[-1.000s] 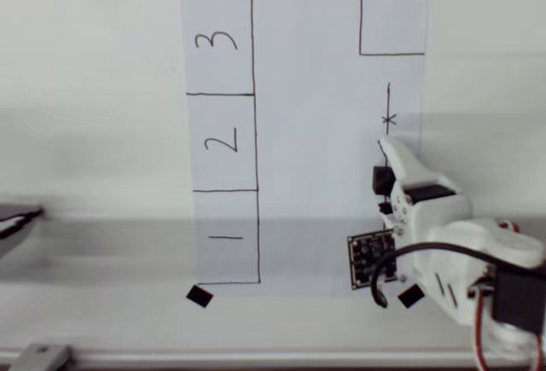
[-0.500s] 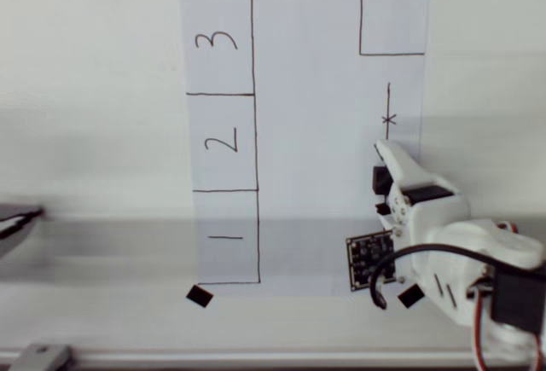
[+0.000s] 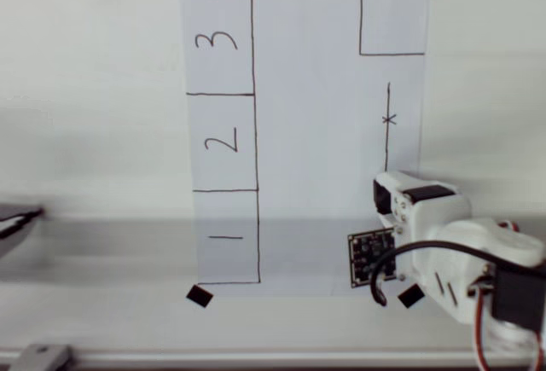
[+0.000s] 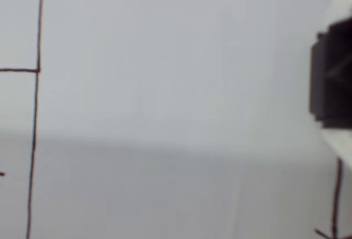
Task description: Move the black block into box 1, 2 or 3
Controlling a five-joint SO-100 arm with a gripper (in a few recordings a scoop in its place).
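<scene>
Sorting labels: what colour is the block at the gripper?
Black block, clearest in the wrist view.

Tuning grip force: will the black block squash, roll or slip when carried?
The black block looks like a stiff, flat-faced cube, so it probably won't squash or roll. Its matte surface suggests decent grip. It seems small, likely light.

A pale, off-white counter [image 3: 94, 132] fills the overhead view, evenly lit, with a soft grey band of shadow [image 3: 111, 234] running across its lower part and a dark object [image 3: 15, 222] poking in at the left edge.
</scene>
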